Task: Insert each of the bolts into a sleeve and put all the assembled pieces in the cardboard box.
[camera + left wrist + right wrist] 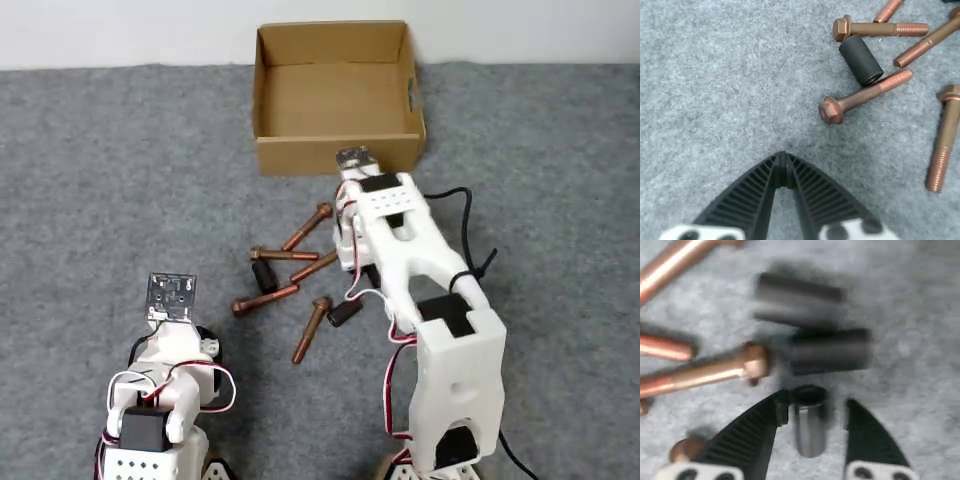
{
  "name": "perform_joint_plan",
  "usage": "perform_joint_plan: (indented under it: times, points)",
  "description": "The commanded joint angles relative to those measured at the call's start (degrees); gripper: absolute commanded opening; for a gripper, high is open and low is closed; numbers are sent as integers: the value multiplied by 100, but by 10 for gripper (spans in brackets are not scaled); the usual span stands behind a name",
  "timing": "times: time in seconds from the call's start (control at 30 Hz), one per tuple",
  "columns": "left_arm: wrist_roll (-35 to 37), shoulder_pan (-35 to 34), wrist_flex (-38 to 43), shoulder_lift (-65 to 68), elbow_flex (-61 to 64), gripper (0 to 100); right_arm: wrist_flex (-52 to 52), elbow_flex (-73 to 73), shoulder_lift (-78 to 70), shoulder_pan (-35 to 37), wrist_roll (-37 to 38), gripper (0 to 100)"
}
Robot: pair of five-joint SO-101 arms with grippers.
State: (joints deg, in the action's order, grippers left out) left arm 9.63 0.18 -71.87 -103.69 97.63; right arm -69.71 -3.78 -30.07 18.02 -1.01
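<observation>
The left tool (784, 156) is pressed together, tip to tip, with nothing in it. It hangs over the grey worktop (710, 75). A little way past its tips, off to one side, lies the first bolt (865, 93), with its head on the end nearer the tool. Just beside that bolt, on its far side, lies a black sleeve (861, 59). Past this sleeve lies a second bolt (880, 28). A third bolt (941, 145) lies further out to the side, well apart from the tool.

The right tool (815, 401) is spread open. A dark sleeve (809, 422) sits between its fingers. One finger (760, 427) is right against it. The other finger (867, 432) is a little apart from it. Just past the tips lie two more sleeves side by side, the near sleeve (830, 351) and then the far sleeve (797, 296). A copper bolt (705, 372) lies beside the near sleeve, with its head close to the sleeve's end.

Farthest off, past the right tool, the cardboard box (335, 155) stands on the worktop with its top open.
</observation>
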Motion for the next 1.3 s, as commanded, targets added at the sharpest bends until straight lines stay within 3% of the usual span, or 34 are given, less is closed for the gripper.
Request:
perform_joint_plan:
  times: [0.0,0.33,0.8,1.07,1.27]
  points:
    - [18,-9,-18,-44,-119,5,4,-308,-48,48,97,28]
    - [18,-9,-18,-44,-119,5,-1042,-325,488,-101,79,9]
    - [18,-9,-18,-44,-119,5,-3345,-273,2923,-1323,79,9]
    - [18,-9,-18,-44,-119,5,-3284,967,4620,-2747,53,9]
    - [18,-9,-18,-44,-119,5,-3257,1556,6132,-3037,44,9]
